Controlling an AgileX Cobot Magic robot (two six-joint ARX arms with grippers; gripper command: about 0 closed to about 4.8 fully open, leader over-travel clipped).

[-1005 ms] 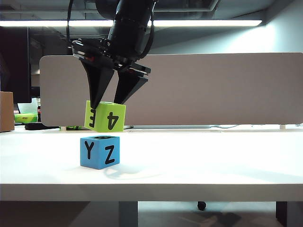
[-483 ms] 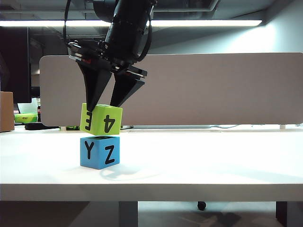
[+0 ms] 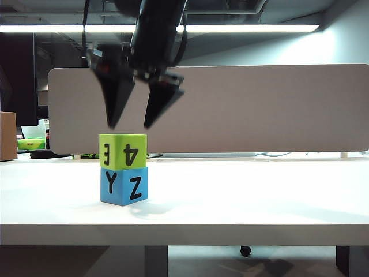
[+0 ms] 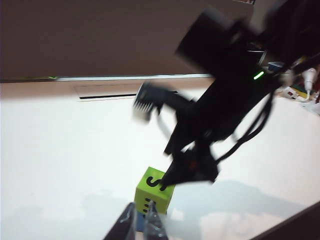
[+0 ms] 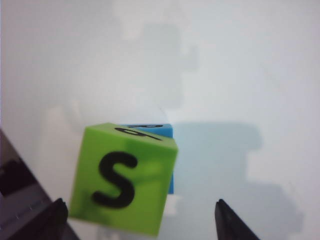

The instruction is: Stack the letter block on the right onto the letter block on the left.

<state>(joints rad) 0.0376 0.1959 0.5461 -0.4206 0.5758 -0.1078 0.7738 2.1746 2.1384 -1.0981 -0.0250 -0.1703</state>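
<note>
The green block (image 3: 123, 151) sits on the blue block (image 3: 124, 186) near the desk's (image 3: 259, 196) front left, the right tool (image 3: 134, 124) hangs released above it, the left tool (image 4: 141, 226) looks clenched, so only retreating straight up remains.

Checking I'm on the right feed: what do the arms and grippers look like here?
The right gripper is black, with two tapering, wedge-shaped fingers under a thick, round black arm with looped black cables and a small green light. Of the left gripper only two slim, dark, closely set fingertips show.
</note>
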